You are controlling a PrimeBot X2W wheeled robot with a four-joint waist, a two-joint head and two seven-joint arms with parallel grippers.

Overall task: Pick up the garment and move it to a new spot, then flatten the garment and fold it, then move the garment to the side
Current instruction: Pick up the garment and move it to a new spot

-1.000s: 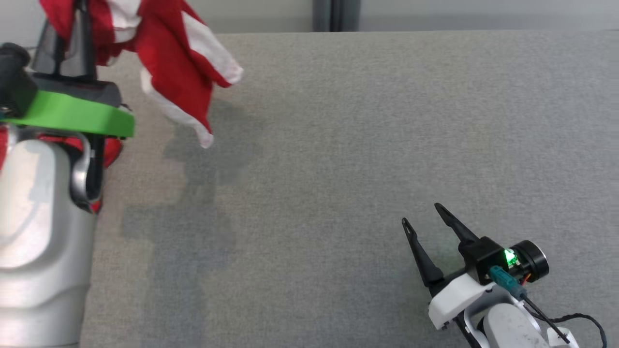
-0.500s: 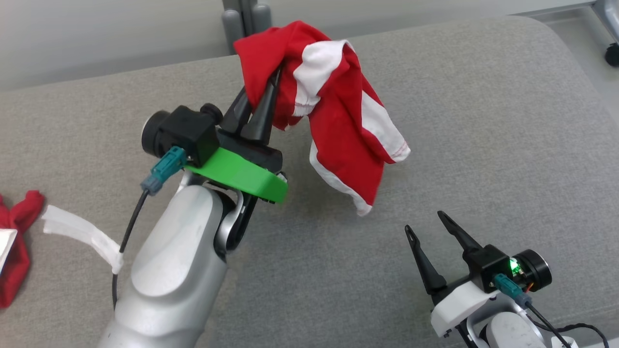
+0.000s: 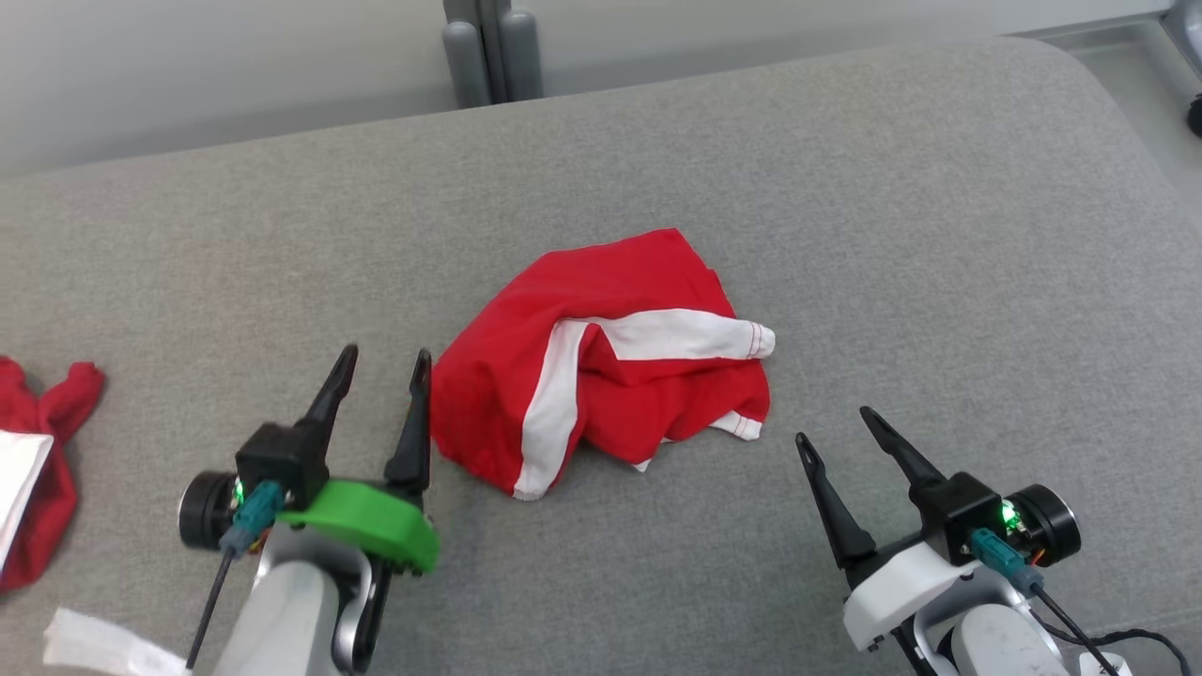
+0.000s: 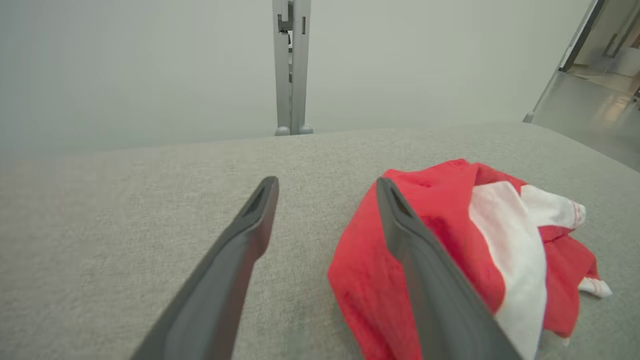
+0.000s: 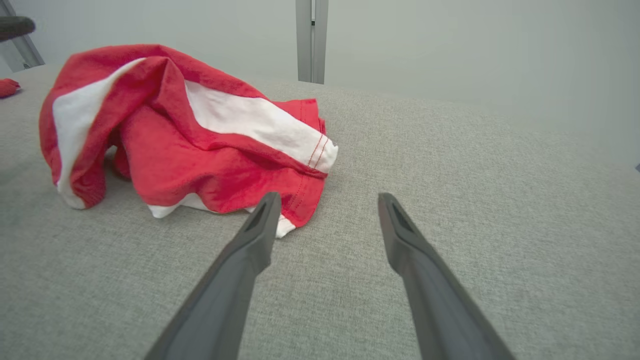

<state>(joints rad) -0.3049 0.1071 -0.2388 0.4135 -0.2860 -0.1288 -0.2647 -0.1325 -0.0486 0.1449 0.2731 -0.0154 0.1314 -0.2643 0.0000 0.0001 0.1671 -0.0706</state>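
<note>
The garment (image 3: 601,361) is a red piece with white stripes, lying crumpled in a heap at the middle of the grey padded surface (image 3: 845,207). My left gripper (image 3: 385,361) stands open just left of the heap, nothing between its fingers; its right finger is at the cloth's left edge. In the left wrist view the garment (image 4: 465,260) lies to the right of the open left gripper (image 4: 325,185). My right gripper (image 3: 834,424) is open at the lower right, a little right of the heap. In the right wrist view the garment (image 5: 180,130) lies ahead and to the left of the open right gripper (image 5: 325,200).
Another red and white cloth (image 3: 38,469) lies at the left edge of the surface, with a white strip (image 3: 103,643) near the bottom left corner. A grey post (image 3: 490,52) stands behind the far edge. Floor shows past the surface's rounded right corner (image 3: 1127,84).
The left gripper, which held the garment in the air, has come down and opened; the garment now lies loose on the surface. The camera shifted earlier. The right gripper has moved a short way.
</note>
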